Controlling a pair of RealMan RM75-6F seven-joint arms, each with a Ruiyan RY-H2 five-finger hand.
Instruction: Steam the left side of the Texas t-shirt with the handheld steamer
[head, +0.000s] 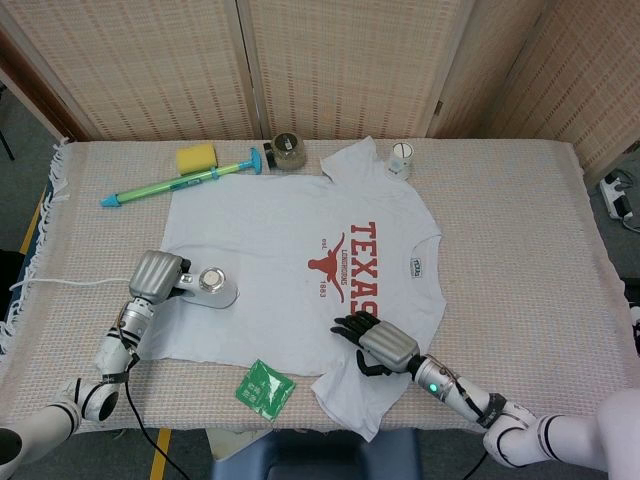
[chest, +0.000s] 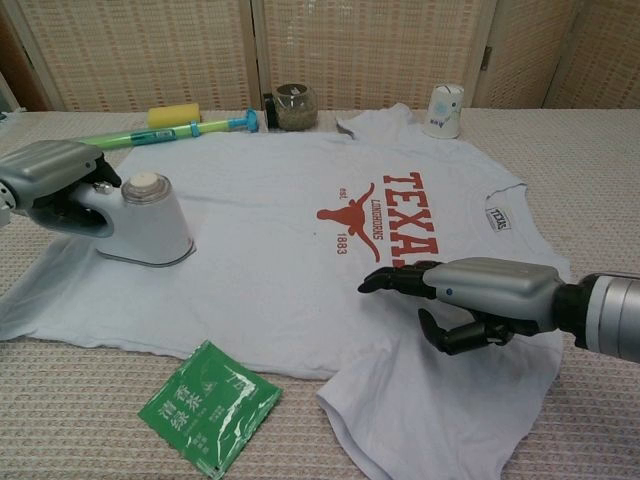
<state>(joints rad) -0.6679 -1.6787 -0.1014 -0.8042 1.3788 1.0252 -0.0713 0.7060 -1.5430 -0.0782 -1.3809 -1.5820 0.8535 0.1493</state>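
My left robot hand (head: 157, 275) has a brushed silver back shell with dark fingers beneath; behind it run a ringed metal wrist and white arm segments with black joints. My right robot hand (chest: 470, 297) shows the same silver shell and black fingers. A green light glows on the forearm behind it.

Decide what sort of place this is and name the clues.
Probably an indoor robot test room, not a laundry: woven folding screens stand behind a cloth-covered table, and a metal robot hand holds a white handheld steamer.
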